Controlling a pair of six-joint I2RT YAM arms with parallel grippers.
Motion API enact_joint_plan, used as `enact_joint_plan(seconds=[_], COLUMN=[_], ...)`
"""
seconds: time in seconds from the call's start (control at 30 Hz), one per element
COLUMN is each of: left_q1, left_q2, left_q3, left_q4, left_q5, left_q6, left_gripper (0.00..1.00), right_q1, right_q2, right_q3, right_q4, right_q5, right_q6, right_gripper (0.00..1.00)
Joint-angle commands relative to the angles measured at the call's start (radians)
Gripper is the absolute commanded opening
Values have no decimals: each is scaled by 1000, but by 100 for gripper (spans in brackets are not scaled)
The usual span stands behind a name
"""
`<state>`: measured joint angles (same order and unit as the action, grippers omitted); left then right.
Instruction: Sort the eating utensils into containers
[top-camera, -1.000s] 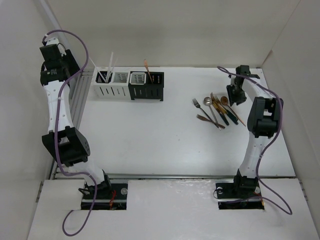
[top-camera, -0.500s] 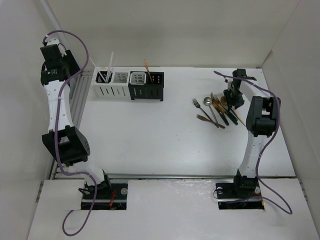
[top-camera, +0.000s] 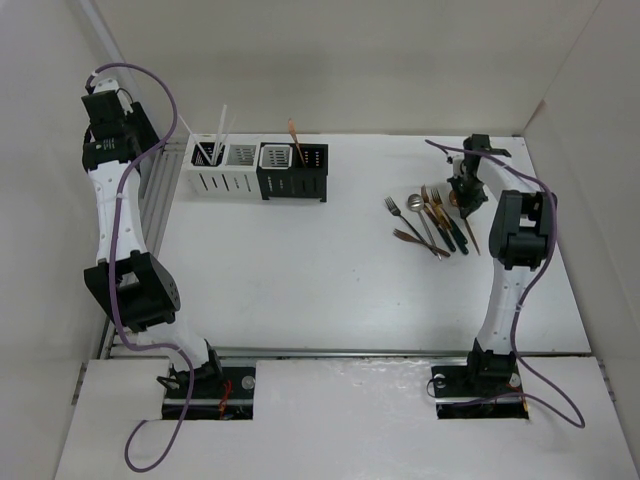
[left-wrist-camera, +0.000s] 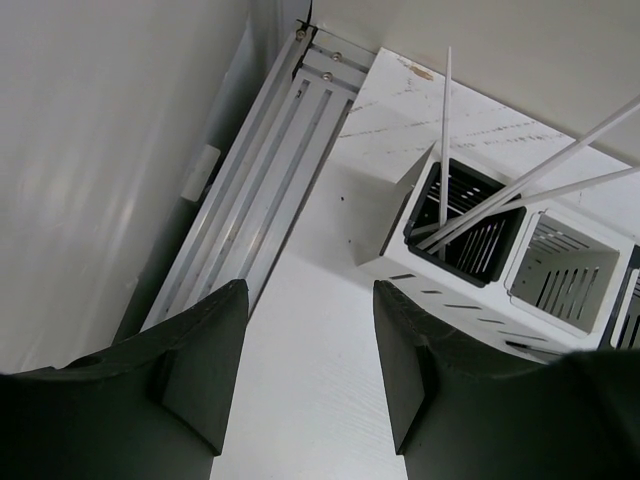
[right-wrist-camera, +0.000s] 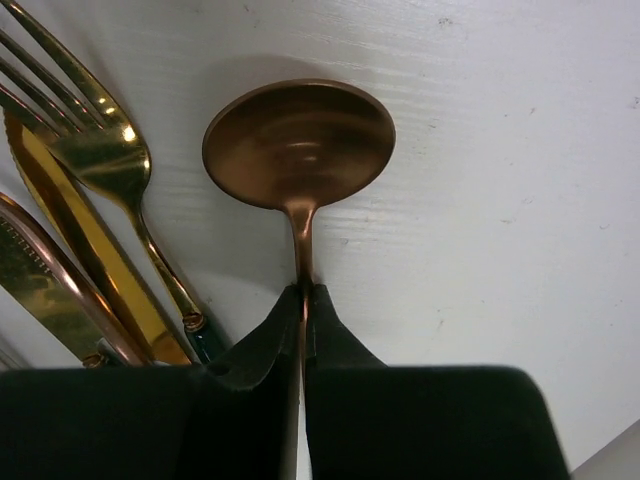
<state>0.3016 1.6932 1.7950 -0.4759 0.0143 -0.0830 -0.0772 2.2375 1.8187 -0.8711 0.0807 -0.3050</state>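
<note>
A heap of eating utensils (top-camera: 430, 218) lies at the right of the table: forks, knives and spoons in silver, gold and copper. My right gripper (top-camera: 463, 202) (right-wrist-camera: 303, 292) is down on the heap's right side, shut on the neck of a copper spoon (right-wrist-camera: 298, 145) just below its bowl. A gold fork (right-wrist-camera: 100, 150) and a gold knife (right-wrist-camera: 75, 250) lie beside it. The containers (top-camera: 257, 170), two white and two black, stand at the back left; white chopsticks (left-wrist-camera: 500, 195) lean in the leftmost black one, and a copper utensil (top-camera: 293, 135) stands in a black one. My left gripper (left-wrist-camera: 310, 365) hangs open and holds nothing, above the table's left edge.
An aluminium rail (left-wrist-camera: 255, 190) runs along the left side of the table beside the white containers. Walls close in the table at the left, back and right. Purple cables (top-camera: 150, 90) loop over both arms.
My right gripper has moved down onto the heap and has shut on the copper spoon's neck. The left arm has not moved.
</note>
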Motion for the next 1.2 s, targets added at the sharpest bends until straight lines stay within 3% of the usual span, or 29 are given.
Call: enact_joint_plan(seconds=[0.0,0.27,0.37,0.5,0.53,0.63,0.87,1.0,1.17], left_q1=[1,1,1,1,1,1,1,1,1], left_q2=[-26,-26,-26,-17,-7,-7,2,11,20], left_q3=[-5,-14,-14,-14,-14,-14,-25,-25,-25], left_q4=[25,34,34,34,34,43,43,43,43], left_q5=[-14,-14,-14,-14,-14,-14,-14,6,15], left_q6=[8,17,17,17,17,17,17,17,8], left_gripper=[50,50,50,50,50,50,50,50,50], right_q1=[1,52,143,414,453,568,729,755,766], right_q2=[4,-255,-403,-489,-489,-411,-24,135,224], right_q3=[-12,33,16,-90,-90,-41,313,373,398], right_q4=[7,116,312,712,877,1158,1460,1593,1630], right_q5=[36,91,79,64,45,-70,-183,-159,-136], right_q6=[-19,67,125,126,126,194,248,268,290], right_gripper=[0,0,0,0,0,0,0,0,0])
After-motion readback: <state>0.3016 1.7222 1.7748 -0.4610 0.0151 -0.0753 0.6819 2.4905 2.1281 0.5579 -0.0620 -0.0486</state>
